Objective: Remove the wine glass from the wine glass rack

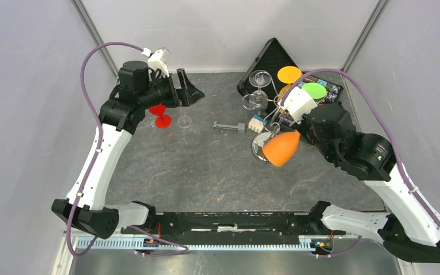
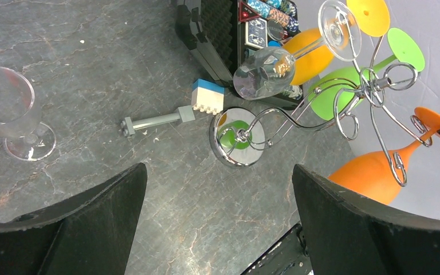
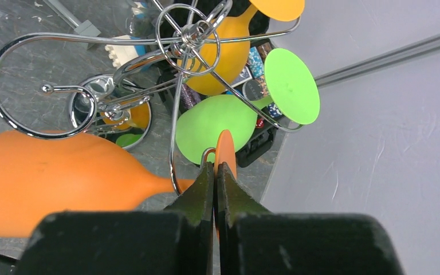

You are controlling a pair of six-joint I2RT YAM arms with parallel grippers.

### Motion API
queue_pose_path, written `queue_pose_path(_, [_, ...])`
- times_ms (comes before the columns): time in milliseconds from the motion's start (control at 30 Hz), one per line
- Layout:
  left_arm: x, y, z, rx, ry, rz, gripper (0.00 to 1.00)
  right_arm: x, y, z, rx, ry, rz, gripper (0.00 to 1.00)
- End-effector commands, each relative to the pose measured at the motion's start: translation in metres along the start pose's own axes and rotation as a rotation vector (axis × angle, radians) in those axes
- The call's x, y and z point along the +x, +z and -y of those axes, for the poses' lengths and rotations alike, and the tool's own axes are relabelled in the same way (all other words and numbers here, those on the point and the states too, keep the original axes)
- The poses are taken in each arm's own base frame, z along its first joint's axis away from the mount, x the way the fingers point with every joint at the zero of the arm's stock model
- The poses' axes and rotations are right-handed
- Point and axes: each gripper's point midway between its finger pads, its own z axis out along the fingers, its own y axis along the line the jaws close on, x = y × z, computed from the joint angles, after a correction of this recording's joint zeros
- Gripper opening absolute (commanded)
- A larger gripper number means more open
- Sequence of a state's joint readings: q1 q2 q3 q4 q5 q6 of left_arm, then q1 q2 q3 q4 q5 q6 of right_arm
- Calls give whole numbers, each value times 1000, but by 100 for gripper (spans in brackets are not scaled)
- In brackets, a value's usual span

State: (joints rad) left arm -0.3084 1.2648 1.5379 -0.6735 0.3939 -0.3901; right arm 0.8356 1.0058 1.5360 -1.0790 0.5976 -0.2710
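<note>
The silver wine glass rack (image 1: 268,103) stands at the back right on its round mirrored base (image 2: 238,137). My right gripper (image 3: 215,166) is shut on the flat foot (image 3: 225,150) of an orange wine glass (image 3: 51,180). That glass hangs bowl-down and tilted, with its stem still inside a curled rack arm (image 3: 175,166). The top view shows its bowl (image 1: 282,148) next to the right gripper (image 1: 279,119). A green glass (image 3: 217,129), a yellow-orange glass (image 3: 223,54) and a clear glass (image 2: 263,71) hang on other arms. My left gripper (image 1: 184,89) is open and empty at the back left, far from the rack.
A black case (image 2: 217,34) of small items stands open behind the rack. A blue-and-white block (image 2: 208,96) and a grey bar (image 2: 154,120) lie left of the base. A clear glass (image 2: 8,112) and a red glass (image 1: 161,117) stand under the left arm.
</note>
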Motion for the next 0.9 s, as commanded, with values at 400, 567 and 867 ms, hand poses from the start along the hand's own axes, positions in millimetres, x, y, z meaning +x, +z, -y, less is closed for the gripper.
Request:
queue_pose_path(400, [-14,-7,5,20,51,44,100,-28,10,7,59,14,85,0])
queue_pose_path(567, [-14,-10,5,20,55,47,100,-16,21,15,162,-21,10,0])
queue_pose_path(867, [-18,-18,13,48,49,81,100,0,12,38,314,-20,-63,0])
